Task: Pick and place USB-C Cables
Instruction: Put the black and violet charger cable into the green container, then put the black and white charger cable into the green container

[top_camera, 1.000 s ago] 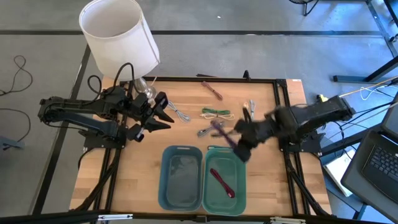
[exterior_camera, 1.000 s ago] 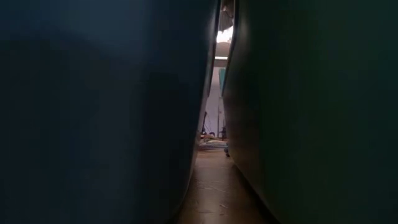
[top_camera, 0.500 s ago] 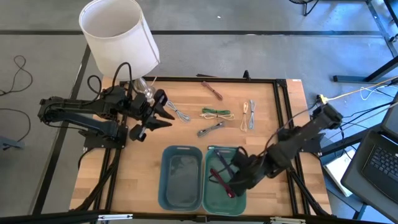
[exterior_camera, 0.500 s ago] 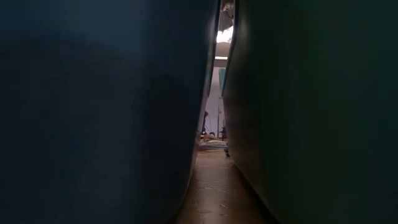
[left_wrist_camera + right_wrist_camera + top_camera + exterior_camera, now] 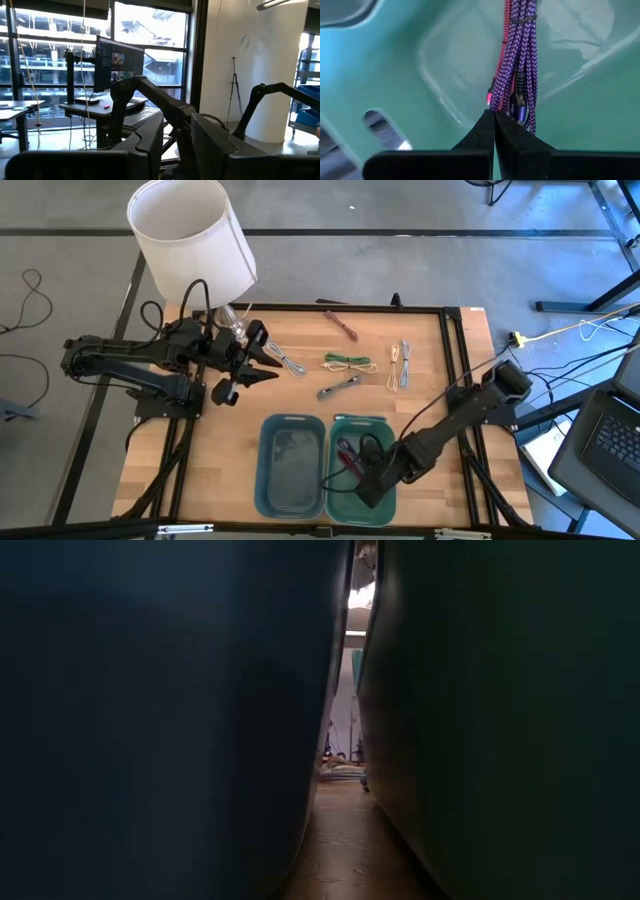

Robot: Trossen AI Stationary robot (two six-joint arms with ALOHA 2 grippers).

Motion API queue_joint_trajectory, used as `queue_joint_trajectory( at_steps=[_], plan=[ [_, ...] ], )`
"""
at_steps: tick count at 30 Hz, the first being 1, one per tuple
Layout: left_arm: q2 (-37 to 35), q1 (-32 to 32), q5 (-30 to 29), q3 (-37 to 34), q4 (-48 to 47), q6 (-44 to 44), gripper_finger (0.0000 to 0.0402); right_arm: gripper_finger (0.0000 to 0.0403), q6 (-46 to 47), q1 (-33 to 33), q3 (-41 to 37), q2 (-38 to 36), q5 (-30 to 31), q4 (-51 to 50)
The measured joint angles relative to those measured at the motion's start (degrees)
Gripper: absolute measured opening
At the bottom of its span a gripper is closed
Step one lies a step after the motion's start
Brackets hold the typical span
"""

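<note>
**Two cables in the green tray, seven still out on the bench**

The bench (image 5: pixel 200 450) carries a blue tray (image 5: pixel 290 498), seemingly empty, and beside it a green tray (image 5: pixel 345 505). The right gripper (image 5: pixel 366 477) is down inside the green tray, its fingers (image 5: pixel 485 131) pinched together on the purple cable (image 5: pixel 522 45), which lies over a red cable (image 5: pixel 501 60). The left gripper (image 5: pixel 262 366) waits near the bench's far left with fingers spread. Judging from this, the brown cable (image 5: pixel 341 323), green cable (image 5: pixel 346 361), grey cables (image 5: pixel 338 387) and beige cables (image 5: pixel 394 366) remain.
</note>
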Motion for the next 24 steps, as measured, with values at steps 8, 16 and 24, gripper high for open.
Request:
queue_joint_trajectory(
  at_steps=[8,16,24],
  plan=[
    [0.00,0.00,0.00,0.00,0.00,-0.01,0.0092,0.0002,-0.27,-1.28,-0.04,4.51,-4.39,0.15],
    [0.00,0.00,0.26,0.00,0.00,0.01,0.0092,0.0014,-0.24,-1.88,-0.04,5.32,-4.02,0.89],
    [0.00,0.00,0.26,0.00,0.00,0.01,0.0092,0.0114,-0.39,-2.11,0.00,5.03,-3.86,2.36]
  ],
)
